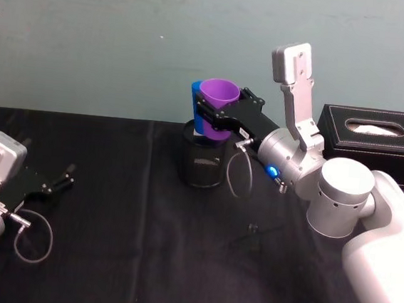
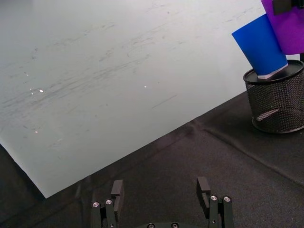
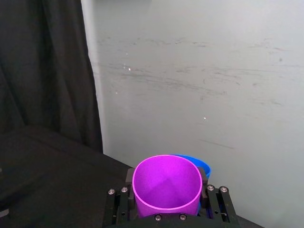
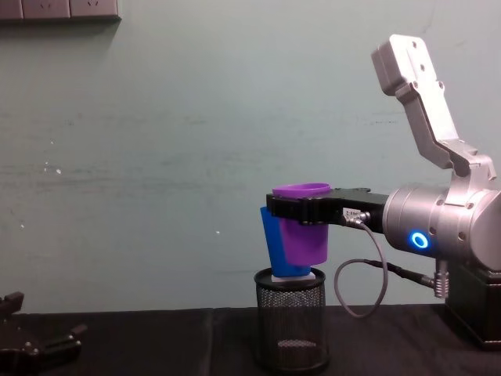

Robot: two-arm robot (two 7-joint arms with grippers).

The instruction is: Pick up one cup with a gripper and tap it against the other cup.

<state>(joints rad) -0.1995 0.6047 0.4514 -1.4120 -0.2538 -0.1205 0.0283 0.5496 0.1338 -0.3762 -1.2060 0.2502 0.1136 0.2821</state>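
My right gripper (image 1: 217,117) is shut on the purple cup (image 1: 218,92), holding it upright in the air at the back middle of the table. The purple cup (image 4: 304,235) rests against the side of the blue cup (image 4: 271,244), which leans tilted on top of a black mesh pen holder (image 4: 291,337). In the right wrist view the purple cup (image 3: 166,185) sits between the fingers, with the blue cup's rim (image 3: 203,166) just behind it. My left gripper (image 1: 60,179) stays parked low at the near left, open and empty (image 2: 161,187).
A black tissue box (image 1: 375,136) stands at the back right, behind the right arm. A small black clamp (image 1: 252,229) lies on the black cloth near the middle. A pale green wall (image 1: 127,37) closes off the table's far edge.
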